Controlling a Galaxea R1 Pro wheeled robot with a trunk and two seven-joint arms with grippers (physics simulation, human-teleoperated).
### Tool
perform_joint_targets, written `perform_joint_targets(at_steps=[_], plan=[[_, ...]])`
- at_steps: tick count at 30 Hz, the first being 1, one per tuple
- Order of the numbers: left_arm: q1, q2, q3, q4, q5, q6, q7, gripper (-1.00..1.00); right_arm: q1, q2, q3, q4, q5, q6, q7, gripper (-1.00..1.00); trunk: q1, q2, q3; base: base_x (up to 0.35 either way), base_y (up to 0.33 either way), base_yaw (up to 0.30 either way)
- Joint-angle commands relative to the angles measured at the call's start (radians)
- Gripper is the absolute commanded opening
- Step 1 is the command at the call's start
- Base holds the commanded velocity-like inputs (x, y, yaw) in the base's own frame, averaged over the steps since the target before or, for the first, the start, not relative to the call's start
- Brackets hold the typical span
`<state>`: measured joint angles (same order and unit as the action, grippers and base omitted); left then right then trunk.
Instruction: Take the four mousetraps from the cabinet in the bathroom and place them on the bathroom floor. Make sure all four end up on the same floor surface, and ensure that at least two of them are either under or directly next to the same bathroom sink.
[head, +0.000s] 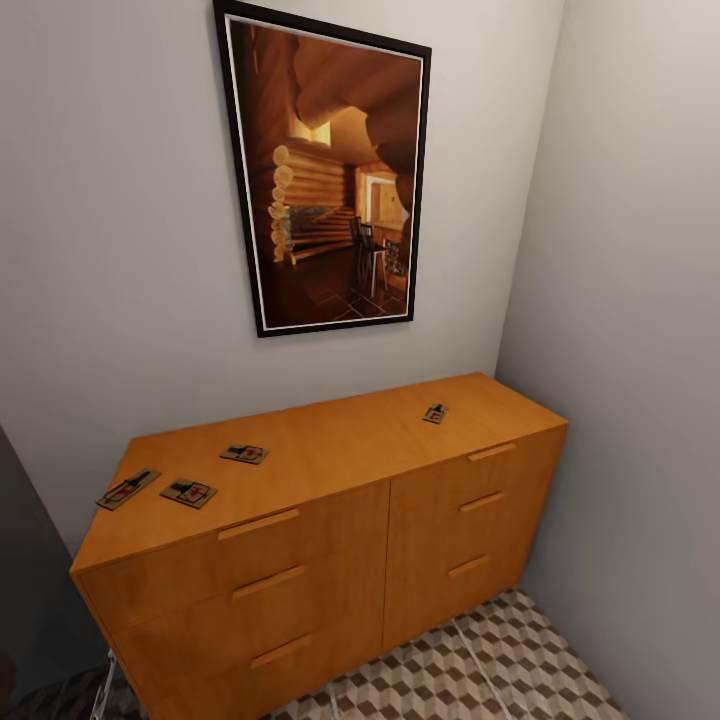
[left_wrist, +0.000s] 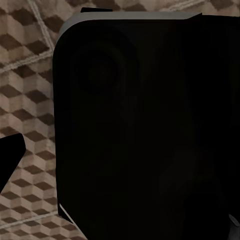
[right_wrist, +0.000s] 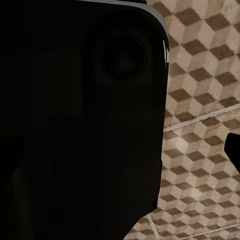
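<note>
Walls (head: 120, 200): pale grey, meeting in a corner behind the cabinet's right end.
Cabinet (head: 330, 560): a low, wide orange-brown wooden unit with two columns of three drawers, each with a thin bar handle, standing against the back wall in the corner.
Bathroom floor (head: 470, 670): tiles in a brown, beige and white cube pattern with pale grout, seen in front of the cabinet and, in both wrist views, beside a dark robot body (left_wrist: 150, 130).
Framed picture (head: 325, 170): a black-framed print of a log-cabin interior, hanging on the back wall above the cabinet.
Mousetraps: all four lie flat on the cabinet top. One (head: 127, 489) sits at the left edge, near the front-left corner; a second (head: 189, 492) lies just beside it, close to the front edge; a third (head: 244, 454) rests farther back, left of centre; the fourth (head: 435, 413) lies well apart from the others, toward the right end.
Grippers: one dark tip (left_wrist: 10, 155) shows in the left wrist view and another (right_wrist: 234, 150) in the right wrist view; whether either pair of jaws is spread or pressed together cannot be told.
</note>
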<state>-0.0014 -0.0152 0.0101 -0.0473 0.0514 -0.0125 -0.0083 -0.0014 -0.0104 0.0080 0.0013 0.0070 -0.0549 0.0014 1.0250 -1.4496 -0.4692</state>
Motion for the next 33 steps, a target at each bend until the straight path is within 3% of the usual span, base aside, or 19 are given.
perform_joint_targets(at_steps=[1,13,33], plan=[[0.000,0.000,0.001,0.000,0.005,-0.001,-0.001,1.00,0.000,0.000,0.001,0.000,0.001,-0.003,0.000,1.00,0.000,0.000,-0.001,0.000,0.000,0.000],[0.000,0.000,0.001,0.000,0.005,-0.001,-0.001,1.00,0.000,0.000,0.001,0.000,0.001,-0.003,0.000,1.00,0.000,0.000,-0.001,0.000,0.000,0.061],[0.000,0.000,0.001,0.000,0.005,-0.001,-0.001,1.00,0.000,0.000,0.001,0.000,0.002,-0.003,0.000,1.00,0.000,0.000,-0.001,0.000,0.000,0.187]])
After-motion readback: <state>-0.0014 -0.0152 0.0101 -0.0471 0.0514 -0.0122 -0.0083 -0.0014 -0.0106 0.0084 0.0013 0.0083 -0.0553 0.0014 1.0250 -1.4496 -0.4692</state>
